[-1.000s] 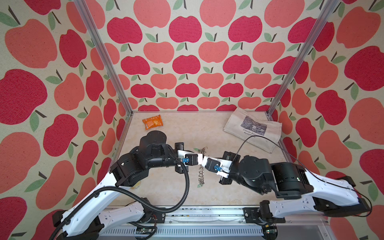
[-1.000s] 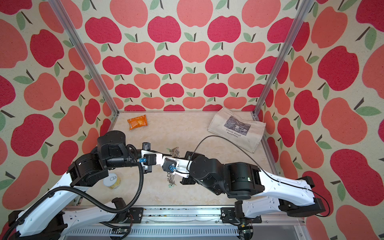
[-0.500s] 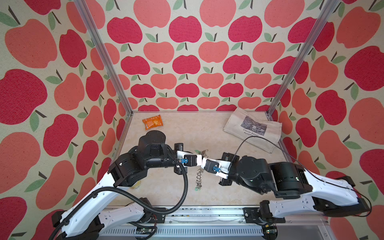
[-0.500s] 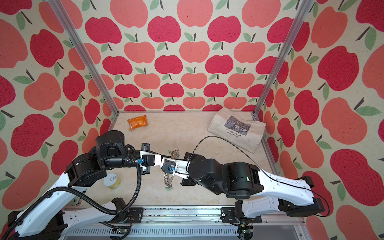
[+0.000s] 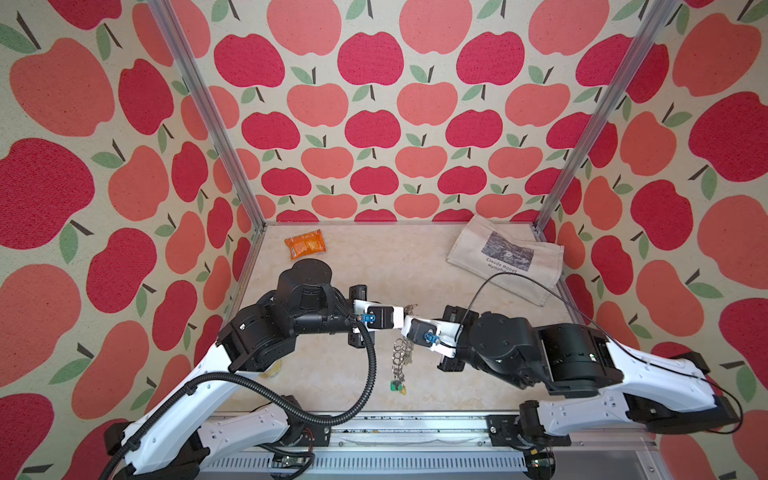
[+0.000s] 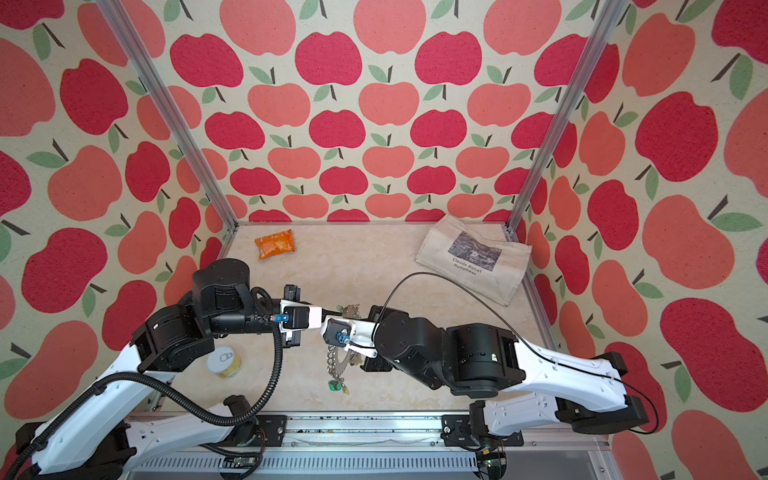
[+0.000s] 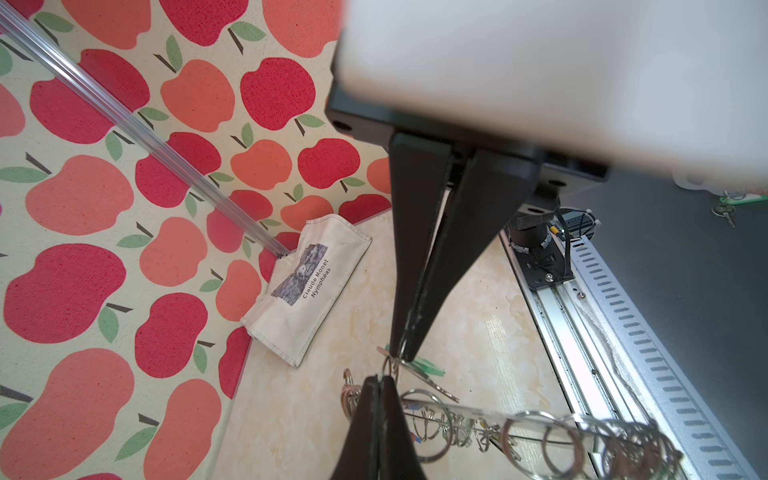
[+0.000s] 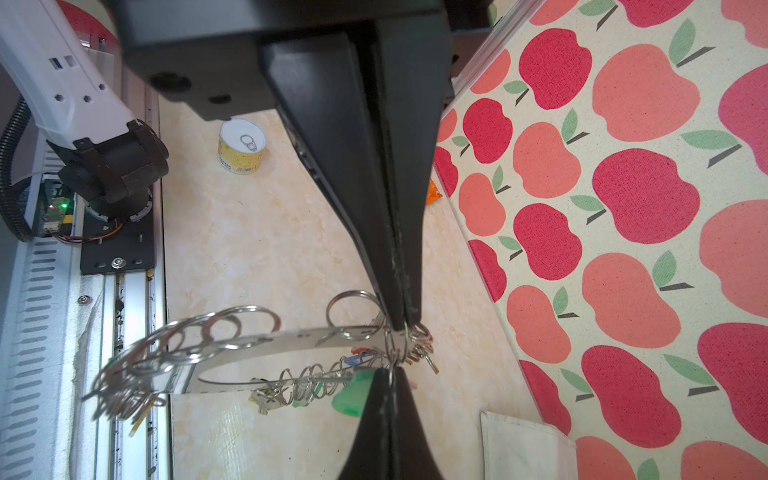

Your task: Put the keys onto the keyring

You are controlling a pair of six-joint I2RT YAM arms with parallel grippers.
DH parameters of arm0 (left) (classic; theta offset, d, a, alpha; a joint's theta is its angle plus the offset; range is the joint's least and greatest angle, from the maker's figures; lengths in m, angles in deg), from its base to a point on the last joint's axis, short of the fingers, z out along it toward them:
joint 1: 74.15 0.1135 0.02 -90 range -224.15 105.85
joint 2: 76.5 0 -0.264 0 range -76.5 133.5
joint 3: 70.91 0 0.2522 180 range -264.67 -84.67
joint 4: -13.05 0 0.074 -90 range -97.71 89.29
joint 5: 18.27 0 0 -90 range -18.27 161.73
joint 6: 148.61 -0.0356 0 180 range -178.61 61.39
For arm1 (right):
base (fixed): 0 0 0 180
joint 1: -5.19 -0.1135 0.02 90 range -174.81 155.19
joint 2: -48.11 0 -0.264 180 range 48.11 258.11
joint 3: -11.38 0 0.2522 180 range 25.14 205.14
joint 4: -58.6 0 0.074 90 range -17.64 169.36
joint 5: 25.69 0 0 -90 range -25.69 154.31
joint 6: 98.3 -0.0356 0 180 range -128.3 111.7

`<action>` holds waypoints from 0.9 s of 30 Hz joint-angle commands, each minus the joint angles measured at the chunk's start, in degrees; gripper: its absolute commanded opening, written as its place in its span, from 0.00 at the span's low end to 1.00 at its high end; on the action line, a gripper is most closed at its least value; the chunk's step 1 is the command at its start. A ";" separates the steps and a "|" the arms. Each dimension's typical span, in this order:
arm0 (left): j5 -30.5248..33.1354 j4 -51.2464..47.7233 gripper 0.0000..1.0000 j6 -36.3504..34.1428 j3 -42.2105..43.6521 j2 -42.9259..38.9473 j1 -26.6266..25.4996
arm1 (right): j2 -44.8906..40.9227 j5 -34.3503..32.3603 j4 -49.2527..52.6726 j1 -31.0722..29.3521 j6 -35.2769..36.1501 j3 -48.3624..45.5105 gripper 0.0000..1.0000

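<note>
Apple-print walls (image 5: 374,124) | beige marbled tabletop (image 5: 415,266): orange packet (image 5: 305,244) back left, canvas pouch (image 5: 505,257) back right, yellow can (image 6: 224,363) by left arm | left gripper (image 7: 379,380) and right gripper (image 8: 388,372) clenched tip to tip on rim of keyring (image 8: 266,340), held above mid-table, keys (image 5: 397,385) dangling.

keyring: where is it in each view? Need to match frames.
Top view: keyring centre, lower third, hanging.
Top view: just left of centre, lower third.
Left wrist: edge-on, just beyond the left hand.
Right wrist: tilted disc, rim at the right hand.
Shared landmark: Monet bag, in all four.
</note>
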 commanded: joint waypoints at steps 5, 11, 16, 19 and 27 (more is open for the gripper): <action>-4.07 12.73 0.00 5.14 0.02 -2.79 2.57 | -1.20 3.51 0.75 -0.28 -1.80 -1.99 0.00; -7.54 19.02 0.00 10.00 2.83 -4.23 4.43 | -4.19 6.22 -3.76 0.77 -2.88 -5.26 0.00; -10.82 27.53 0.00 15.85 6.79 -5.12 6.13 | -5.09 10.08 -8.97 1.46 -2.97 -7.93 0.00; -12.05 30.65 0.00 18.02 8.17 -5.30 6.41 | -5.90 11.99 -11.66 1.98 -3.63 -9.61 0.00; -15.16 35.27 0.00 21.07 11.15 -6.08 7.46 | -8.52 11.63 -11.99 2.53 -4.66 -9.51 0.13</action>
